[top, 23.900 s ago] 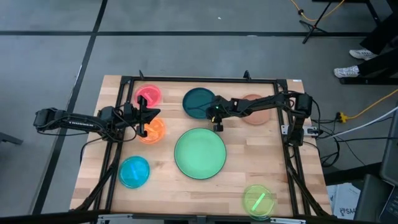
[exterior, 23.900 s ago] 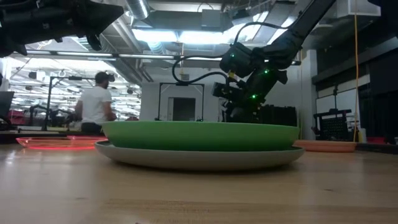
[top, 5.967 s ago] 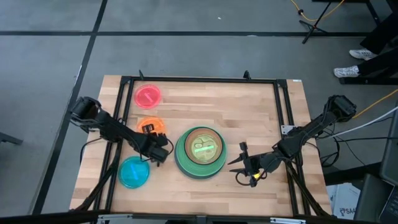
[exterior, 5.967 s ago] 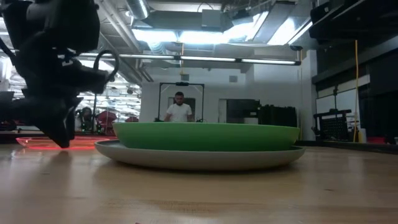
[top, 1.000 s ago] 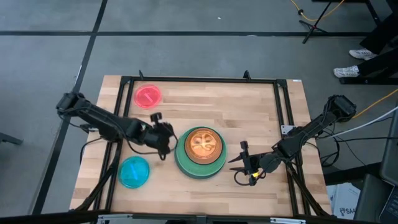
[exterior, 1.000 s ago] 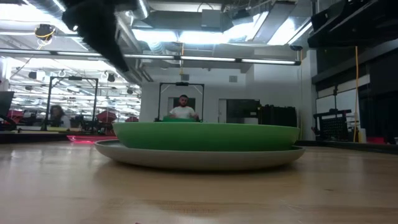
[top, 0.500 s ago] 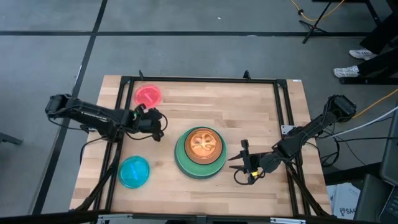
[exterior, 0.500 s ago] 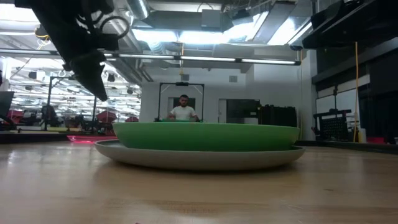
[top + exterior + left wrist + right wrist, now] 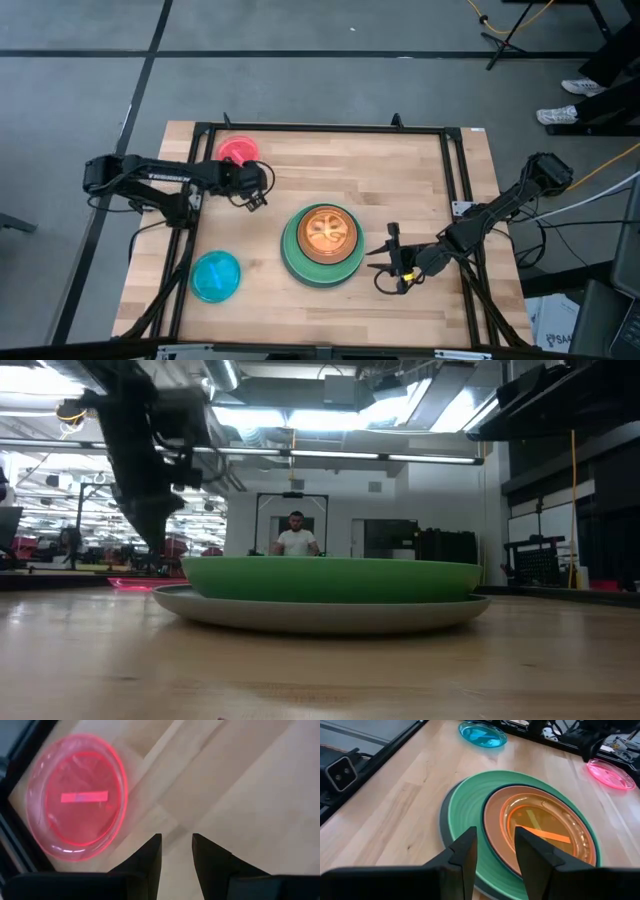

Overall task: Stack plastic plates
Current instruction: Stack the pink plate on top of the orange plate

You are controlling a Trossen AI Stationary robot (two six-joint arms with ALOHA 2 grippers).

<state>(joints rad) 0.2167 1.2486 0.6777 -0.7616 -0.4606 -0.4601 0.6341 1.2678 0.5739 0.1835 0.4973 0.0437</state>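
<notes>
Stack sits mid-table: grey plate [image 9: 320,618] at the bottom, light green plate [image 9: 292,250] on it, darker medium plates nested inside, translucent orange plate [image 9: 323,232] on top. Two small plates are not stacked: pink plate [image 9: 235,150] at the far left corner, cyan plate [image 9: 215,276] near the left front.

Left gripper [image 9: 254,190] hovers just beside the pink plate, empty, fingers [image 9: 150,857] set to a narrow gap. Right gripper [image 9: 385,268] waits just right of the stack, also empty with a narrow gap.

Handling guess: pink plate is thin, light, rigid plastic, probably slick. Flat centre offers nothing to pinch, so take it at the raised rim, one finger inside, one outside. It may skid on the wood if nudged sideways.
</notes>
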